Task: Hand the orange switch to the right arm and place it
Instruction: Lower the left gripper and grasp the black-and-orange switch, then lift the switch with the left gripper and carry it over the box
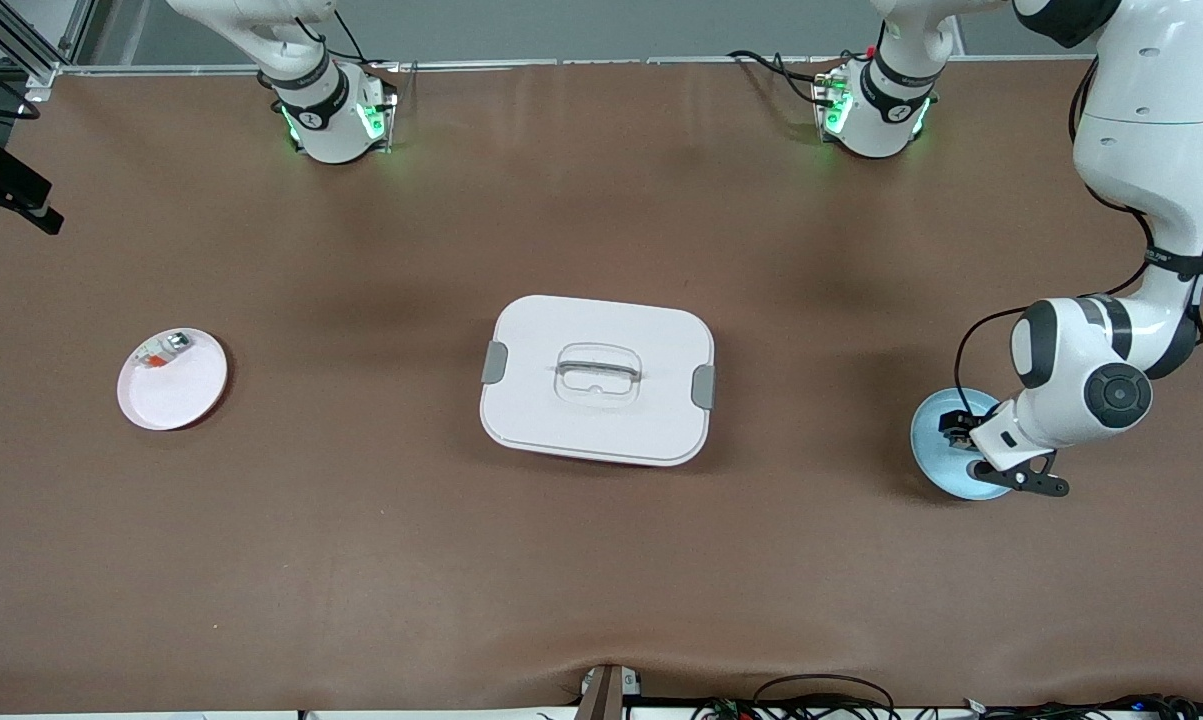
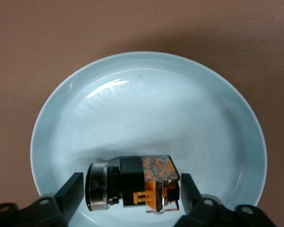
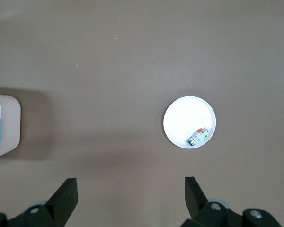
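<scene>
- My left gripper (image 2: 128, 193) is down in the pale blue plate (image 2: 146, 94) at the left arm's end of the table; fingers (image 2: 72, 191) bracket the orange switch (image 2: 135, 183), one at each end
- Switch lies on its side on the plate, near the middle: round silver-black cap at one end, orange block at the other
- One finger looks to touch the orange end; a sliver of gap shows at the cap end, so jaws are partly drawn in, not clamped; I would not call it held
- Step in hand, as I judge it: the first pick, ahead of the handover
- Next calls for squeezing fully along the switch's length, then a straight lift clear of the rim
- White lidded box (image 1: 597, 378) sits mid-table, between both plates
- My right gripper (image 3: 128, 195) waits high over bare brown table (image 3: 109, 61), jaws wide and empty
- White plate (image 1: 173, 379) at the right arm's end holds a small orange-and-silver piece (image 1: 164, 351), not mine to fetch
</scene>
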